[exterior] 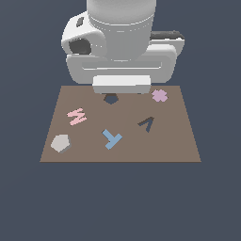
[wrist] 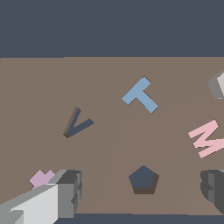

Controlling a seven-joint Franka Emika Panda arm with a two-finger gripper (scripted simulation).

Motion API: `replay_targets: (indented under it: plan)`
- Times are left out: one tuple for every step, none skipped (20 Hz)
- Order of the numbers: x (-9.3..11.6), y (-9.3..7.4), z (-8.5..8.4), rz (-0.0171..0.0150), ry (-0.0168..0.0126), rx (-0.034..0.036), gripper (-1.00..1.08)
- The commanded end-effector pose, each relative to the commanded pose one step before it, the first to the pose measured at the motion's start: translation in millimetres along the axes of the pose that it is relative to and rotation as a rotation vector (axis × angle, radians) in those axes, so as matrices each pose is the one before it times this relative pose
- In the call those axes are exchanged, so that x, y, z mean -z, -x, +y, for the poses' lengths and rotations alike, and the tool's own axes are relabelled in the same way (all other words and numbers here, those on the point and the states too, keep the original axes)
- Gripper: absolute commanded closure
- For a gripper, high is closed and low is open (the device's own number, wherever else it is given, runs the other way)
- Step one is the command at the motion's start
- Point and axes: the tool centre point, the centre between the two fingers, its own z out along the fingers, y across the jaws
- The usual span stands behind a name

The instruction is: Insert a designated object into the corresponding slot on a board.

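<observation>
The small light grey pentagon-shaped flat block [exterior: 60, 143] lies flat on the large brown rectangular board [exterior: 174, 146], near the board's front corner on the exterior view's left. It is about as wide as it is deep, so no long axis stands out, and which way its apex points is hard to make out; in the wrist view it is cut off by the picture's edge [wrist: 218, 85], only a grey corner showing.

The small dark pentagon-shaped cut-out [exterior: 111, 99] sits near the board's far edge, well apart from the block; in the wrist view [wrist: 143, 180] it lies between the two fingers.

The robot's gripper [wrist: 142, 190] hangs above the far part of the board, over the cut-out. Its jaws stand wide apart with nothing between them and touch nothing. Both grey fingers are cut off by the frame. In the exterior view the fingers are hidden behind the bulky white arm body [exterior: 122, 52].

Between block and cut-out lies a pink zigzag piece [exterior: 76, 116]. A blue T-shaped piece [exterior: 112, 139] lies near the board's middle front, beside a dark V-shaped cut-out [exterior: 147, 124]. A pale mauve cross-shaped piece [exterior: 159, 95] rests near the far corner on the exterior view's right; in the wrist view it is partly covered by a finger [wrist: 40, 178].
</observation>
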Motion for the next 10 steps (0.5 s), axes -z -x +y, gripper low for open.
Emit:
replay_targets:
  plan:
    - [0.0, 0.0, 0.01, 0.0, 0.0, 0.0, -0.92]
    - [-0.11, -0.05, 0.42, 0.0, 0.0, 0.0, -0.92]
    - [-0.33, -0.14, 0.4, -0.00001, 0.00007, 0.00138, -0.92]
    - [-0.55, -0.23, 0.96, -0.00002, 0.00007, 0.00183, -0.92]
    - [-0.77, -0.33, 1.38, -0.00003, 0.0001, 0.00249, -0.92]
    - [-0.99, -0.43, 1.75, -0.00004, 0.00013, 0.00324, -0.92]
    - [-1.22, -0.52, 2.18, -0.00005, 0.00016, 0.0039, -0.92]
    - [-1.44, -0.62, 2.58, -0.00006, 0.00019, 0.00463, -0.92]
    - [-1.67, -0.72, 2.99, -0.00007, 0.00021, 0.00534, -0.92]
    - [-1.9, -0.83, 3.39, -0.00007, 0.00024, 0.00609, -0.92]
